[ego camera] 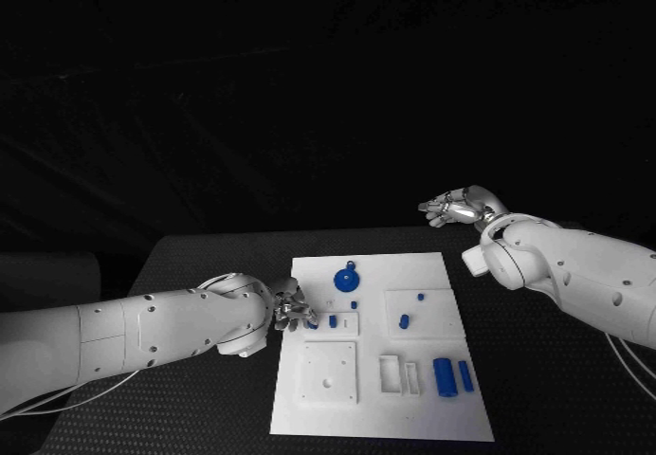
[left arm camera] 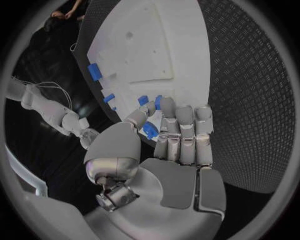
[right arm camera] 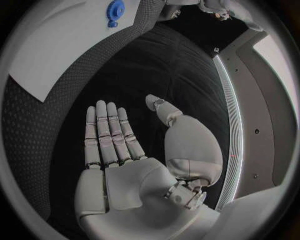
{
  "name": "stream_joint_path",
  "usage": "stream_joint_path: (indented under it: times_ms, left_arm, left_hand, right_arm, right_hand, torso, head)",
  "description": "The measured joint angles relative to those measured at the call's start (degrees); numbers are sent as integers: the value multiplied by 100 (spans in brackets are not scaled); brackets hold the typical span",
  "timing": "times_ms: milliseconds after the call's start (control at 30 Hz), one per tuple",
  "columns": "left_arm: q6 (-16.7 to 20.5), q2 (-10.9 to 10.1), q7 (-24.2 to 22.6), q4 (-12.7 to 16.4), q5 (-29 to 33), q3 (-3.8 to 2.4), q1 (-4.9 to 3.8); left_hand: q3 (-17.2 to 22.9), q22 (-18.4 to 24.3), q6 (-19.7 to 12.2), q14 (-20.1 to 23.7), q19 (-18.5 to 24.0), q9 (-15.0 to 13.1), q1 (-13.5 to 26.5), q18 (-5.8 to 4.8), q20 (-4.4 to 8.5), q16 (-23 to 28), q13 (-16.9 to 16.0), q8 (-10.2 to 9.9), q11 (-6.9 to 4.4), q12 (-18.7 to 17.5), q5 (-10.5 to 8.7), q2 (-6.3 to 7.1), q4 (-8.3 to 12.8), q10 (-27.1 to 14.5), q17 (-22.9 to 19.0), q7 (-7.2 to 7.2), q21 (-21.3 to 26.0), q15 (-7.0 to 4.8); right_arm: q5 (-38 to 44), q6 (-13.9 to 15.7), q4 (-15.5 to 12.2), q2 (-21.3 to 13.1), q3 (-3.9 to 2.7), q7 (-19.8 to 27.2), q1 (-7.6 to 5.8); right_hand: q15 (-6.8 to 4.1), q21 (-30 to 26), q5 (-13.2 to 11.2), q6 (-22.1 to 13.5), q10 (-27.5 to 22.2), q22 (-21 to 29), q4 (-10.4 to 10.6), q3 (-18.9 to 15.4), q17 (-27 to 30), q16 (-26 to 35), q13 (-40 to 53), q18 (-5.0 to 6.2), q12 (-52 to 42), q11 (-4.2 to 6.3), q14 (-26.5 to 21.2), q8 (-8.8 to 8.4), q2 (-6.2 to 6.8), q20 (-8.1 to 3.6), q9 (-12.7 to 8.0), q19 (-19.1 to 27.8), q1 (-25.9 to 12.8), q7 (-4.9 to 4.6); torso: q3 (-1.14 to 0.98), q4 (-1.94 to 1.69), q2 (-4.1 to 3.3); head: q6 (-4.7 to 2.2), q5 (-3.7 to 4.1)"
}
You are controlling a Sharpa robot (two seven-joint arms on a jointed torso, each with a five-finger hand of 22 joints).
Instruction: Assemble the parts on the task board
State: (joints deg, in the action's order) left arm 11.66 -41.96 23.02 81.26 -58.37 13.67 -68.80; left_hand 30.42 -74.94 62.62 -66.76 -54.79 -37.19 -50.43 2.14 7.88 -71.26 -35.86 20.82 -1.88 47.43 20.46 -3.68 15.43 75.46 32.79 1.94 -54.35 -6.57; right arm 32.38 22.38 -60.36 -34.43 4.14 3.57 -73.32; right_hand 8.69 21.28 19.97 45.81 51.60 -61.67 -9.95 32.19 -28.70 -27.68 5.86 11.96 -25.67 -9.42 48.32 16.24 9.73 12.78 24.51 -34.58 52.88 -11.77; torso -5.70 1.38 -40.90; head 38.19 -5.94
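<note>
Your left hand (ego camera: 291,313) sits at the left edge of the task board (ego camera: 383,417), about halfway along it, on the black worktop (ego camera: 191,408). From the head view you can place the hand but cannot read its grasp; the left wrist view settles that, showing a small blue part (left arm camera: 150,131) pinched between the thumb and a finger, with the remaining fingers (left arm camera: 185,131) held bent and close together over the board's near edge. That same view gives you 2 more small blue pieces (left arm camera: 143,100) just beyond the fingertips and a blue block (left arm camera: 94,71) further along the board. Your right hand (ego camera: 458,208) is raised beyond the far right corner of the board, well apart from it, and the head view leaves its fingers hard to judge. The right wrist view resolves this: palm flat, fingers (right arm camera: 106,131) extended side by side, thumb set off to one side, nothing held. It also shows the round blue disc (right arm camera: 114,10) near the board's far edge, which the head view places at the upper middle of the board (ego camera: 347,279). The head view alone lays out the rest: 2 blue cylinders (ego camera: 443,376) lying flat at the board's lower right, small blue pegs (ego camera: 405,321) mid-board, and a raised white square block (ego camera: 330,372) at lower left.
</note>
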Motion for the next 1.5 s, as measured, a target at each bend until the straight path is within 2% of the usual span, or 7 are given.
stream_joint_path:
  times_ms: [633,1500]
  left_arm:
    - [107,-30,-130,-13,162,12,13]
    - [129,76,-185,-90,97,13,15]
  left_hand:
    - [-4,2,-6,1,1,5,0,-1,0,0,-4,0,0,0,-11,0,4,0,0,6,0,-16]
    - [3,3,11,-20,1,18,0,-2,-1,0,-9,1,-10,-23,-32,0,-3,10,1,-12,0,2]
  right_arm:
    - [-5,-8,9,-4,1,0,11]
    - [-9,-13,8,0,0,-2,15]
  right_hand:
    - [11,0,0,0,0,1,0,0,0,0,-11,0,0,0,-12,0,0,0,0,0,0,0]
    - [15,-22,0,0,0,-3,0,0,4,0,-25,0,0,0,-16,0,0,-1,-4,-1,0,0]
  torso:
    - [0,1,1]
    - [-3,2,2]
  head:
    - [-8,15]
    - [-18,11]
